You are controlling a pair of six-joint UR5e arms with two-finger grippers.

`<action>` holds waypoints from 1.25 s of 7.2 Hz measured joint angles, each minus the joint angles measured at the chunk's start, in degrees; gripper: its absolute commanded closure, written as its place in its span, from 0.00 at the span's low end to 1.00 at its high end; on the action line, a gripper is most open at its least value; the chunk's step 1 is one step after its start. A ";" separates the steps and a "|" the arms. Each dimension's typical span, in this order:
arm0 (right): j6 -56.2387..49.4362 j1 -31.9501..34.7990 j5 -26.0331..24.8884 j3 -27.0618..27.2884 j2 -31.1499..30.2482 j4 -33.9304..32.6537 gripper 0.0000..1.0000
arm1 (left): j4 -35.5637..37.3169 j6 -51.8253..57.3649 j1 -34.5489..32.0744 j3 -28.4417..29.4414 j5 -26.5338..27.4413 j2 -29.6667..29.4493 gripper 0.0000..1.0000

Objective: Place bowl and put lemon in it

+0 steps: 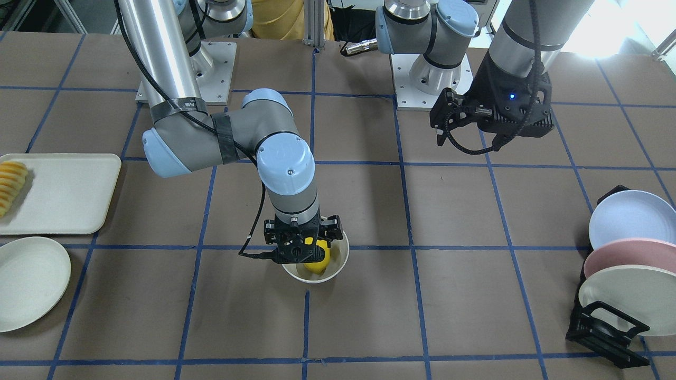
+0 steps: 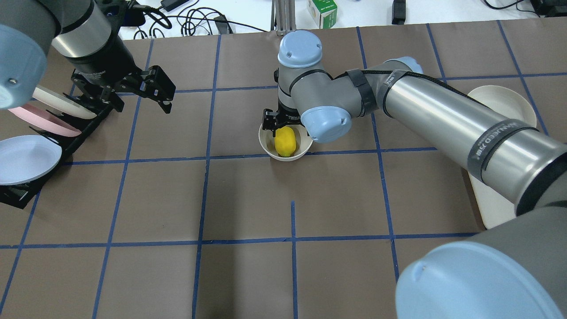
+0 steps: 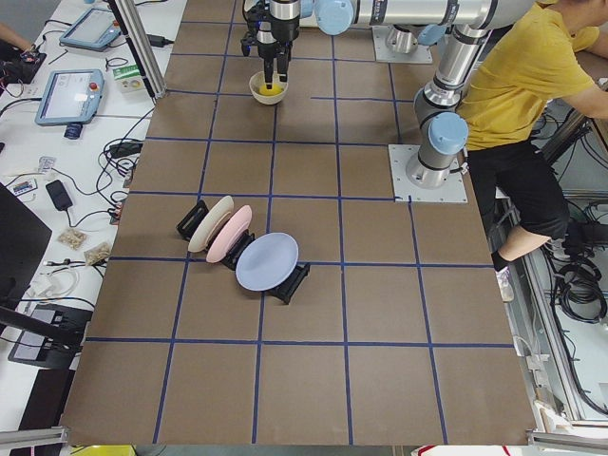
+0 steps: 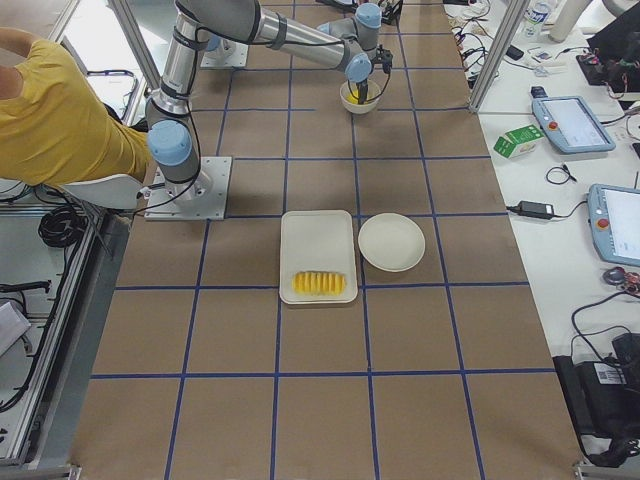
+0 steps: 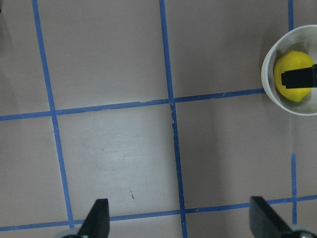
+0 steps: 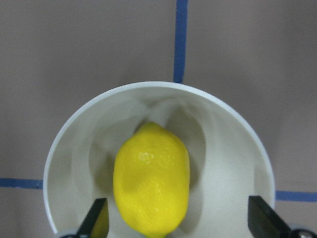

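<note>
The off-white bowl [image 1: 339,262] stands on the table near its middle, with the yellow lemon [image 1: 318,259] lying inside it. My right gripper [image 1: 302,240] hangs straight down over the bowl, its fingers spread wide on either side of the lemon. In the right wrist view the lemon [image 6: 151,178] rests on the bowl's bottom [image 6: 223,163], and the fingertips [image 6: 99,218] stand apart from it. My left gripper [image 2: 157,91] is open and empty, raised above the table off to the side. Its wrist view shows the bowl [image 5: 270,74] at the far right.
A black rack [image 1: 602,327] holds blue, pink and off-white plates at my left end. A white tray [image 1: 63,195] with sliced orange-yellow food [image 1: 10,184] and a flat white plate [image 1: 29,279] lie at my right end. A person in yellow [image 3: 518,85] stands behind the bases.
</note>
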 measured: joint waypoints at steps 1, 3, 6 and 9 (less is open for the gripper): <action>-0.15 -0.75 -1.08 0.02 -3.14 4.13 0.00 | 0.00 0.00 -0.06 -0.01 -0.07 0.05 0.00; -0.67 -4.22 -3.34 0.03 -11.45 14.55 0.00 | 0.11 -0.06 -0.11 -0.58 -0.12 -0.29 0.00; -3.85 -13.96 -3.62 0.37 -23.34 27.97 0.00 | -0.45 -0.25 -0.04 -0.19 -0.02 0.08 0.00; -4.67 -18.28 -3.71 0.89 -28.29 32.29 0.00 | -0.60 -0.26 -0.05 -0.17 0.20 0.06 0.00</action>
